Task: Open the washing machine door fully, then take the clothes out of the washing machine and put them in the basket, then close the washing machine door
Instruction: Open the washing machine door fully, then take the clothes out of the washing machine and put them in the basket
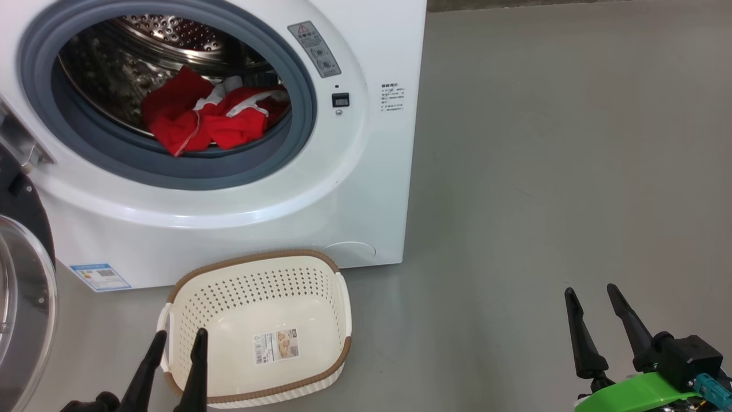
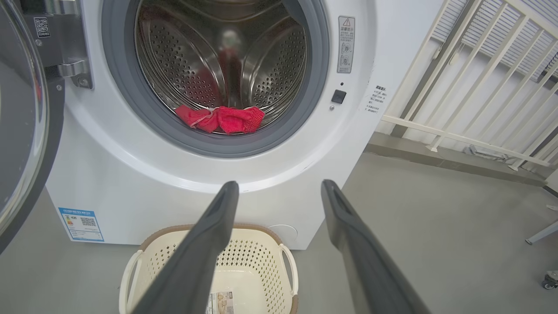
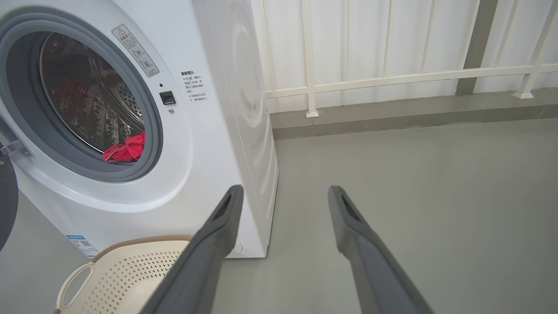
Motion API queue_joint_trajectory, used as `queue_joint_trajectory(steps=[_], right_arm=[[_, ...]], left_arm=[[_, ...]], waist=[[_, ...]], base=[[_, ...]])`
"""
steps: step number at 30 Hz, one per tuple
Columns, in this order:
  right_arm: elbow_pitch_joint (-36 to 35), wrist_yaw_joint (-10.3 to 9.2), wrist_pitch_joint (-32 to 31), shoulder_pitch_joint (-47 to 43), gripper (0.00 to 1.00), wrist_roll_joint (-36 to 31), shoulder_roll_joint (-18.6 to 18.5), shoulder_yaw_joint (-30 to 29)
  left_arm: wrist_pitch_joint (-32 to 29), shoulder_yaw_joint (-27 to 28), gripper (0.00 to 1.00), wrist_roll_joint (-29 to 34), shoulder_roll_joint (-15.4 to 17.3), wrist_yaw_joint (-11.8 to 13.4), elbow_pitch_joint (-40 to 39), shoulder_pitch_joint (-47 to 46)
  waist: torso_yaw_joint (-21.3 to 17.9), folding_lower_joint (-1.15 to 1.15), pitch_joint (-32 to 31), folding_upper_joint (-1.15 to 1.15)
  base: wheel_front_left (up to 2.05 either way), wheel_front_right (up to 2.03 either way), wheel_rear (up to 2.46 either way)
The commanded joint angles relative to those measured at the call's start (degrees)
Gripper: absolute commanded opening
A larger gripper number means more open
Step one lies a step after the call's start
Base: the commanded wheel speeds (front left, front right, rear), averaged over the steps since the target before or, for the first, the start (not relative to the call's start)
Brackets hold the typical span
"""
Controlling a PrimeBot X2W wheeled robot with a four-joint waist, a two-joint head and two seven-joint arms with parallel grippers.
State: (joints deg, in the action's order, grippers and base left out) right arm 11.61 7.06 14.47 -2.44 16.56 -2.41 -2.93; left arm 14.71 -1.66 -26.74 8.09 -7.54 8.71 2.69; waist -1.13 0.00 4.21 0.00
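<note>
Red clothes (image 1: 211, 117) lie low inside the open washing machine (image 1: 366, 171), straight ahead of the nearer left gripper (image 1: 181, 333), fingers apart; the right gripper (image 1: 590, 290), also spread, hangs off the machine's right side.

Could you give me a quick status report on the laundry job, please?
Left gripper open, empty, near the basket; right gripper open, empty. Washing machine door open; clothes in the drum, basket empty of clothes. Nothing blocking the opening.
</note>
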Motion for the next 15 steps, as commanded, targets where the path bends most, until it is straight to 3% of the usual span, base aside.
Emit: queue_joint_trajectory(steps=[1,15], right_arm=[[-1.6,0.43,0.5,0.4,1.00,-0.2,-0.5,1.2],[-1.6,0.43,0.5,0.8,1.00,0.2,-0.5,1.7]], left_arm=[[0.3,2.0,1.00,-0.3,1.1,0.1,-1.5,-0.7],[0.3,2.0,1.00,-0.8,1.6,0.1,-1.6,-1.5]], waist=[[0.0,0.00,0.0,0.00],[0.0,0.00,0.3,0.00]], base=[[0.00,0.00,0.00],[0.03,-0.03,0.00]])
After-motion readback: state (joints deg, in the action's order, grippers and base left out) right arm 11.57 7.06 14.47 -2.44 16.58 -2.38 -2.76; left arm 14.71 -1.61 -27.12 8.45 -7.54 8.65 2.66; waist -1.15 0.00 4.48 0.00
